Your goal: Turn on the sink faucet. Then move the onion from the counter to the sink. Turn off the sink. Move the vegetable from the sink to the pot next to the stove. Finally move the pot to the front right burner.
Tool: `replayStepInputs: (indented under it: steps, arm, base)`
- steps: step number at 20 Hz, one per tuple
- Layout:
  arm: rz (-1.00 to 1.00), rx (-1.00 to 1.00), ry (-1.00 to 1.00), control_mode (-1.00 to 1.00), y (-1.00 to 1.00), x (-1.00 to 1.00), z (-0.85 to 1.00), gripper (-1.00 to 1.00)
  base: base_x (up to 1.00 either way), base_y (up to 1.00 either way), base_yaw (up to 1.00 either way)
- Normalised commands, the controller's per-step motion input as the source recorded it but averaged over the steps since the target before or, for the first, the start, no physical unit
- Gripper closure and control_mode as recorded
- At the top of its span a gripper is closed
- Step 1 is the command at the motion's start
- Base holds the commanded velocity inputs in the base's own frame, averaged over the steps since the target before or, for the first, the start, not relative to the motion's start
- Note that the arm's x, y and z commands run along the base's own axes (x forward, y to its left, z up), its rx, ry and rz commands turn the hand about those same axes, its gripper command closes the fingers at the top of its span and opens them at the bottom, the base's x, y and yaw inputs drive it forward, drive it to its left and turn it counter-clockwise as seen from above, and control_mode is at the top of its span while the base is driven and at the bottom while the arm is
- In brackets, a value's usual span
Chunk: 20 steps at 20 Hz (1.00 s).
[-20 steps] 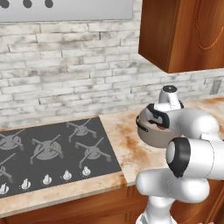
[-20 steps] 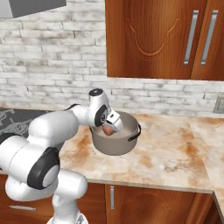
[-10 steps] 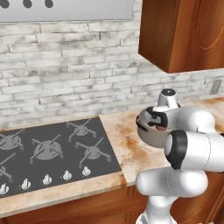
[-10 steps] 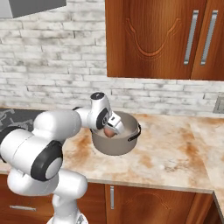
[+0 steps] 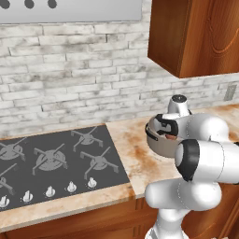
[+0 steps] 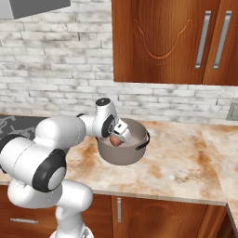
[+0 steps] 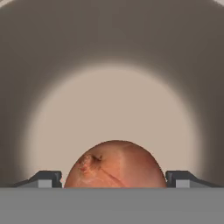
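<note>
The pot [image 7: 112, 57] wall rings me from 9 through 12 to 3 o'clock; the onion [image 7: 114, 165] blocks 6.

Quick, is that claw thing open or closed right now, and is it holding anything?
Gripper: open, its fingertips apart on both sides of the small round reddish-orange onion inside the grey-brown metal pot; whether they touch it cannot be told.

whitewashed brick wall [image 5: 74, 88], wooden cabinets [image 6: 172, 42]

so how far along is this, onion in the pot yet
Nearly. The onion is down inside the pot, between the open gripper fingers; whether they touch it, I cannot tell. In hand: letting go and pulling out. Left: carrying the pot from the counter to the stove, front right burner.
</note>
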Motion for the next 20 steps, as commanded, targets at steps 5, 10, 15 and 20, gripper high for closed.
replayStepInputs:
  steps: [5,10,15,20]
  arm:
    - [0.00,0.00,-0.09,-1.00,0.15,-0.15,0.26,-1.00]
    - [0.00,-0.01,-0.12,-1.00,0.12,-0.09,0.40,-1.00]
    - [0.13,-0.13,-0.01,-1.00,0.50,-0.33,0.12,-1.00]
    - [0.21,-0.14,0.00,-1.00,0.53,-0.10,0.01,-1.00]
  base:
    - [0.00,0.00,0.00]
    - [0.00,0.00,0.00]
    - [0.00,0.00,0.00]
    - [0.00,0.00,0.00]
